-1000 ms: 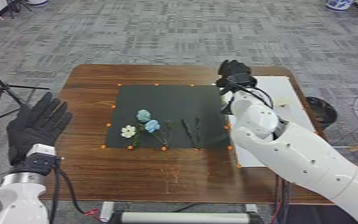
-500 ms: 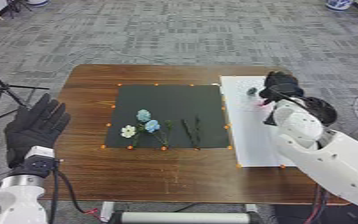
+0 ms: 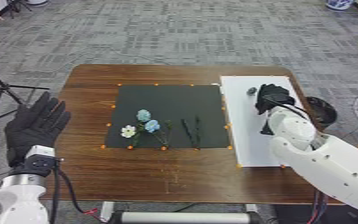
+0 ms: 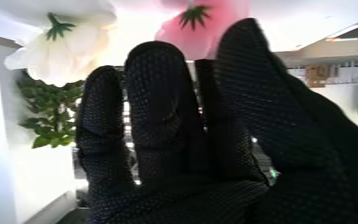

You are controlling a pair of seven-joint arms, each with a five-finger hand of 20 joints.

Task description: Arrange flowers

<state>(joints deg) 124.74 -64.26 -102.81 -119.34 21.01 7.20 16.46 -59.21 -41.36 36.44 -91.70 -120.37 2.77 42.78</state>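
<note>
The pink flower (image 4: 186,40) and the white flower (image 4: 64,52) were near my right hand (image 3: 273,96), over the white board (image 3: 251,132). Its fingers were partly curled, gripping nothing that I could see. Being so near, they could bend the petals by a careless turn, and the leaves (image 4: 47,107) could catch the glove. The blue flowers (image 3: 151,125) lay on the dark mat (image 3: 168,100), my relaxed left hand (image 3: 33,132) well apart.

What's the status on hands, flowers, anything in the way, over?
Left hand open, left of black mat. Right hand partly open over white board. Blue flowers, white flower on mat. Dark item near right hand, possible obstacle.
</note>
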